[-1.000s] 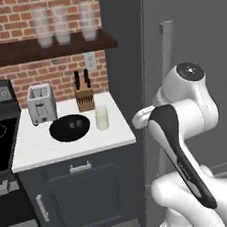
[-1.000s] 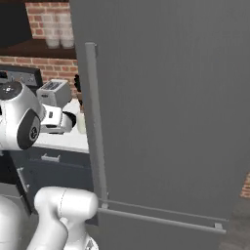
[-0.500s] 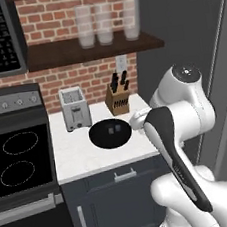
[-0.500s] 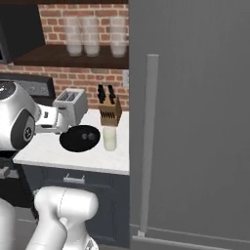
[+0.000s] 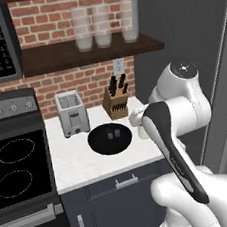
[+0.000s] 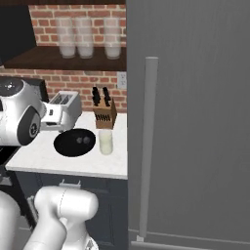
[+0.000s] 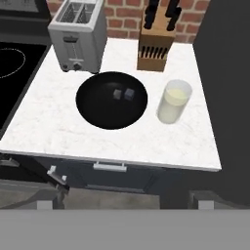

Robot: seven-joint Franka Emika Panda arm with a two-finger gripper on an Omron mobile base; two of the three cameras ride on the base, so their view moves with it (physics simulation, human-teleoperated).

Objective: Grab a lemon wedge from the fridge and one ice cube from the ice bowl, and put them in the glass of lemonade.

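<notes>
The ice bowl (image 7: 112, 99) is a wide black bowl in the middle of the white counter, with two ice cubes (image 7: 129, 94) in it; it also appears as the ice bowl (image 5: 110, 138) and the ice bowl (image 6: 74, 142). Just right of it stands the glass of lemonade (image 7: 173, 101), also the glass of lemonade (image 6: 105, 142). The fridge (image 6: 195, 122) is at the right, its door closed, so the lemon wedge is hidden. My gripper (image 7: 127, 195) hangs open and empty above the counter's front edge, well short of the bowl.
A toaster (image 7: 78, 34) and a knife block (image 7: 155, 46) stand at the back of the counter. The stove (image 7: 14, 58) adjoins on the left. Three frosted glasses (image 5: 102, 26) sit on a shelf above. The fridge handle (image 6: 147, 146) runs vertically close on the right.
The whole picture has shifted: the base has moved, bringing the counter with bowl and glass to the centre and the fridge to the right. The gripper stays open.
</notes>
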